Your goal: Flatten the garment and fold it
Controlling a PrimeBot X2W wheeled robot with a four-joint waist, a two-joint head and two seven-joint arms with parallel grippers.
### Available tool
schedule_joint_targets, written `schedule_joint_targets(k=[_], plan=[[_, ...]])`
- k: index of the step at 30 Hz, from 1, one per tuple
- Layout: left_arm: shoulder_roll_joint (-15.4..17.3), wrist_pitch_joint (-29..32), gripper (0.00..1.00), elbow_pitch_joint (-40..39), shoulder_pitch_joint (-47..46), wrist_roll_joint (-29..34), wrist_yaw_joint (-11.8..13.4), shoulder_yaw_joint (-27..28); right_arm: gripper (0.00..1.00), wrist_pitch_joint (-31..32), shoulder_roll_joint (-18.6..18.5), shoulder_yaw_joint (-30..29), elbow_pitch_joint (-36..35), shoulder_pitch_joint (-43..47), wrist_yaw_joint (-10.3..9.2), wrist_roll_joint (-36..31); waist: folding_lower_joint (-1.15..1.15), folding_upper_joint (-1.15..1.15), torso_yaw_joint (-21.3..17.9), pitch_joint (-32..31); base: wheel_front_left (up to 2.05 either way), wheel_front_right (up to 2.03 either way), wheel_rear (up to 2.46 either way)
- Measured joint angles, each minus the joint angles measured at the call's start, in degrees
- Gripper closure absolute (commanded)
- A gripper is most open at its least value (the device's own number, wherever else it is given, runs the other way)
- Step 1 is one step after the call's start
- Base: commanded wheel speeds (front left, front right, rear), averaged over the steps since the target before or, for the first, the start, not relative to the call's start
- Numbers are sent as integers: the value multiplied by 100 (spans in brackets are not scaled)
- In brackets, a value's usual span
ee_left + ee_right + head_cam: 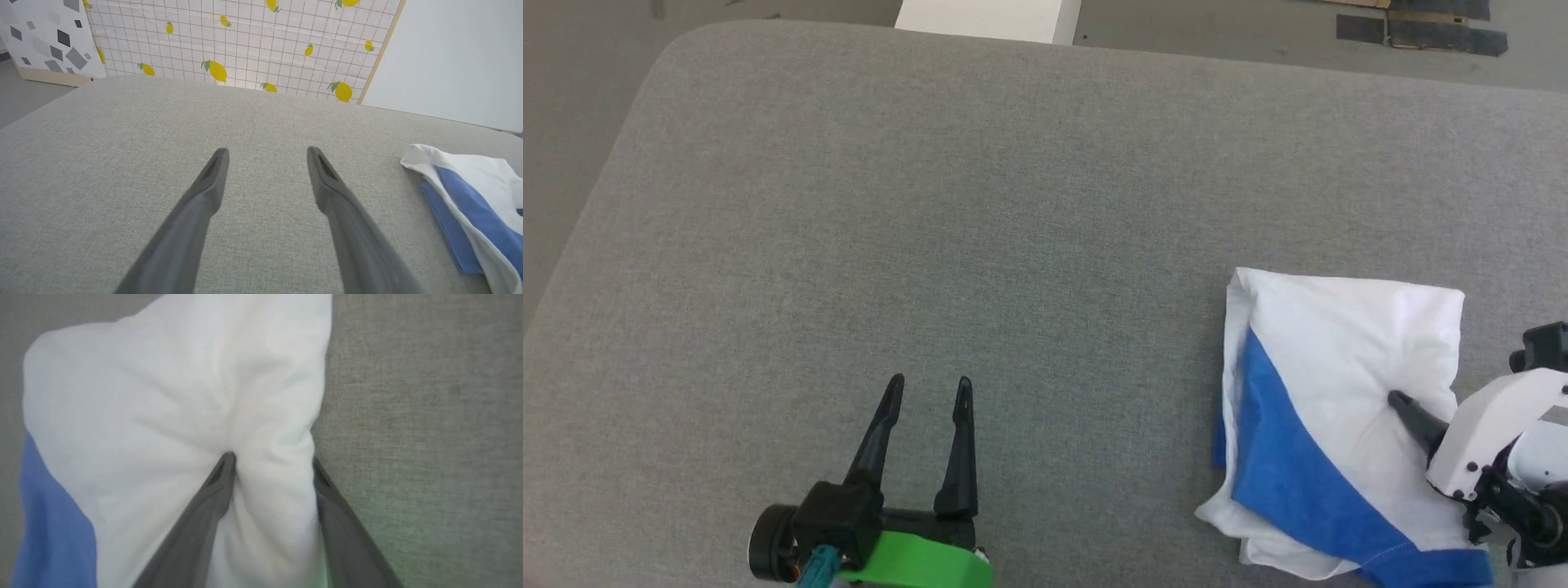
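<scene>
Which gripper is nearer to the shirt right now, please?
Right. The right gripper straddles a bunch of white cloth on the shirt; the left gripper hangs open over the grey surface, well to its left.

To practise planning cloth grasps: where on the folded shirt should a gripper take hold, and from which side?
Probably the raised white ridge at the right edge of the garment, approached from the robot's right. Cloth bunches up there, so fingers can straddle it, as the right gripper shows.

No readable text, label, brand or number appears anywhere.
</scene>
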Motion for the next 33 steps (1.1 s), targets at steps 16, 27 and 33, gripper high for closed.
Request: schedule_joint_targets(k=[16, 27, 33], plan=[[3, -1, 0, 13, -18, 177, -86, 48, 100, -441, -775, 668, 53, -422, -1, -27, 0, 0, -731, -346, 0, 0, 0], [19, 1, 0, -63, -454, 355, -90, -31, 100, -215, -2138, 1270, -115, -1234, -1, -158, 0, 0, -1364, 24, 0, 0, 0], [66, 26, 0, -245, -868, 602, -75, -56, 100, -397, -2849, 1316, 99, -1715, 0, -199, 0, 0, -1561, 557, 0, 0, 0]])
